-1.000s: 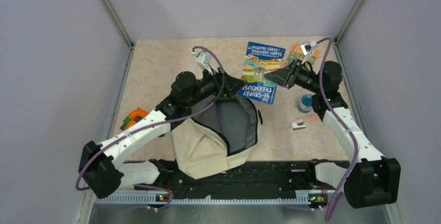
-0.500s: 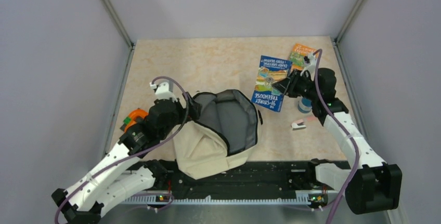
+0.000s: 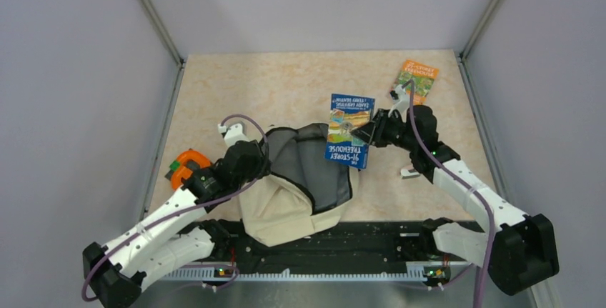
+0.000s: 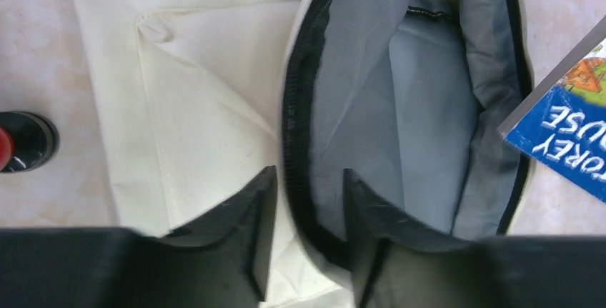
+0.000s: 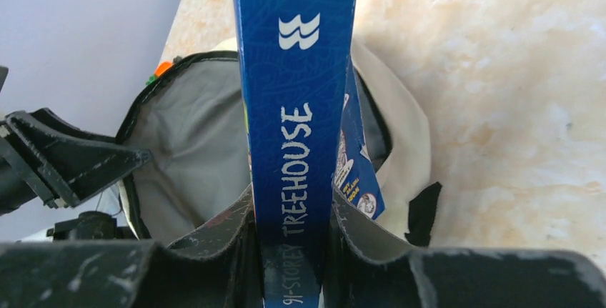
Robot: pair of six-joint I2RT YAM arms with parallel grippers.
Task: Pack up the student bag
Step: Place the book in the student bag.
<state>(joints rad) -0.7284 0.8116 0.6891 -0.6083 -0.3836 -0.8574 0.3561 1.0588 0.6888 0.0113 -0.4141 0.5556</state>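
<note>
Top external view: the student bag (image 3: 282,208) lies at the near edge of the table (image 3: 271,86), between the two arms. Its mouth gapes and the grey lining shows.
Left gripper (image 4: 309,176): its fingers straddle the black zipper rim on the bag's left side, probably to keep the mouth spread. They stand apart, and I cannot tell whether they actually pinch the rim.
Right gripper (image 5: 291,201): it is clamped across the thickness of the blue book (image 3: 349,140) at its spine. It holds the book raised over the right lip of the mouth, which looks meant to let the book slide in narrow side first.
Step in hand: judged to be the book's insertion, not yet done.
Books: two, the blue one held and an orange-green book (image 3: 415,79) flat at the far right.
Bags: one.
Loose items: one orange object (image 3: 187,166) left of the bag, and one small white item (image 3: 409,173) beside the right arm.
</note>
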